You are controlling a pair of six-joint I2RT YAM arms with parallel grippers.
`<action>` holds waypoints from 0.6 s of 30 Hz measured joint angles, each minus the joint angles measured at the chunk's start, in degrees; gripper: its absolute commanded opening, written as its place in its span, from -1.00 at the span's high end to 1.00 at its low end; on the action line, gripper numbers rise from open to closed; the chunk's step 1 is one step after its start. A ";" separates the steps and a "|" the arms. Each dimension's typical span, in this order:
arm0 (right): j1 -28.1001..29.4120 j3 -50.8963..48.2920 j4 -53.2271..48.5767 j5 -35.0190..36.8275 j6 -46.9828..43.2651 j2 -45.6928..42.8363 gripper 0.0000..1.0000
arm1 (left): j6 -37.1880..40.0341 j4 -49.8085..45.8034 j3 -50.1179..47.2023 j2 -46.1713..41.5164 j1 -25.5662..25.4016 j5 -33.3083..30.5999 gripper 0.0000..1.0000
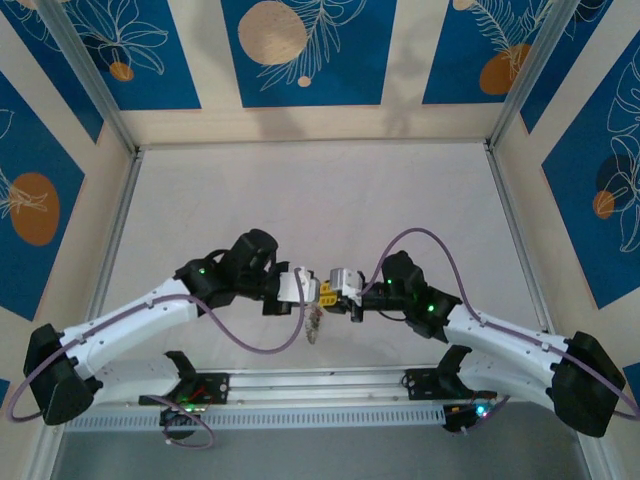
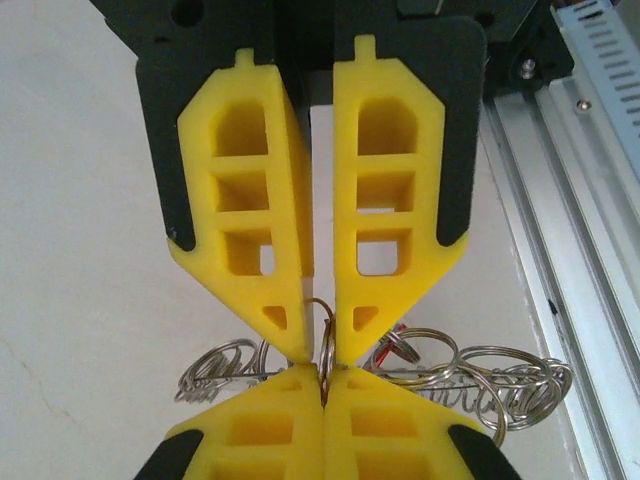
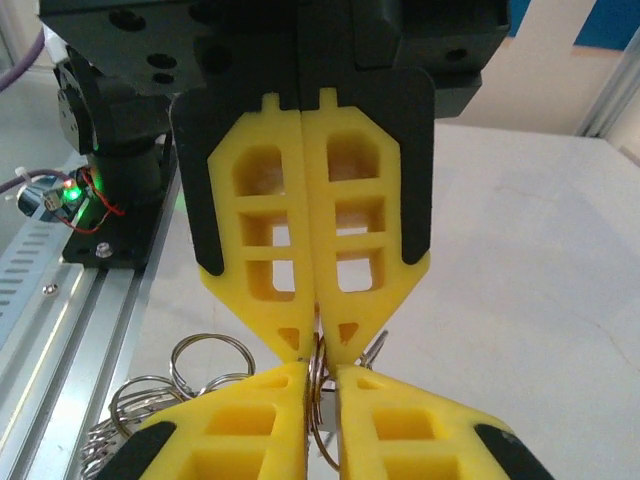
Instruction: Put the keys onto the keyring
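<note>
One keyring (image 1: 314, 324) is dangling nearest me, at six o'clock from the left gripper (image 1: 300, 288), which is clamping its rim. The right gripper (image 1: 336, 291), at three o'clock beside it, is hovering barely parted around the ring, grip unclear. I am judging the ring light, stiff and slippery, best pinched on the rim.

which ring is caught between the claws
The edge-on ring pinched between left claw and right claw tips; other rings hang loose beside.

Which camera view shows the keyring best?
Left wrist: the keyring spreads its silvery loops wide across the frame. Right wrist catches part of the keyring at lower left; top external shows the keyring as a tiny dangling cluster.
</note>
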 measured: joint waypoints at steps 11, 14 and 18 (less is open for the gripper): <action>1.84 -0.63 0.04 4.68 -0.07 0.26 1.00 | -0.68 -1.16 0.42 1.44 -0.04 -1.38 0.87; 1.22 -4.28 5.77 4.11 2.16 -1.55 1.00 | -0.59 1.55 -1.38 0.37 -0.15 -0.39 0.74; 0.04 -8.13 11.61 2.32 4.52 -3.69 1.00 | -0.59 5.90 -4.02 -0.50 -0.31 2.38 0.69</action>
